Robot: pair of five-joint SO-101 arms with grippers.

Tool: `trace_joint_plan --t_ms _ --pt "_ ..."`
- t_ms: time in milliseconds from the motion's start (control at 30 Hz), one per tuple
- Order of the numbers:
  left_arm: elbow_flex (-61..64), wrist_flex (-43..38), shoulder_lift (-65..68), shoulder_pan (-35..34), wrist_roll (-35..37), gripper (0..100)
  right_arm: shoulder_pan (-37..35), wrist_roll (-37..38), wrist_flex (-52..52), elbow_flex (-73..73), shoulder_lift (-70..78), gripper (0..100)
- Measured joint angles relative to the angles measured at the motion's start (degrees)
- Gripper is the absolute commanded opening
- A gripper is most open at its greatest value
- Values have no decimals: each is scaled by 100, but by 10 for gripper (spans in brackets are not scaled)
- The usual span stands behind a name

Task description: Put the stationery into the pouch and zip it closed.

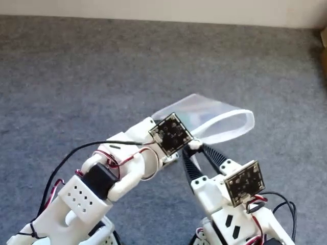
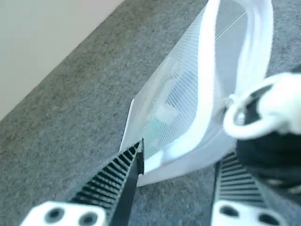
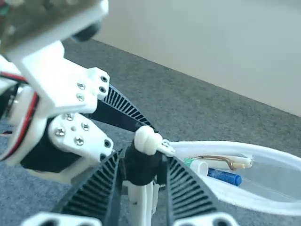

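Currently the right gripper has its jaws clamped on the zipper pull. The left gripper has its jaws apart, astride the pouch end. Stationery lies inside, just beyond the pull. Risk: with that end unclamped, pulling may drag the pouch across the carpet instead of closing it.

Indoor room: grey carpet against pale wall.
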Motion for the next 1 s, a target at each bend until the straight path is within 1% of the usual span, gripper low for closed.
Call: trace_joint_plan --t_ms 133,400,600,767,833,1000 --pt "0 -18 0 44 -35 242 -18 0 229 -79 0 5" --pt "123 -44 -9 97 -53 242 -18 0 273 -97 0 5" --pt "615 -589 -18 299 -53 242 -44 0 431 -97 0 5" --pt "642 -721 -18 299 -53 236 -273 0 519 -105 0 5" --pt "642 -721 -18 299 -53 211 -281 0 527 -114 0 5" --pt "642 -738 -18 343 -53 111 -290 0 527 -132 0 5"
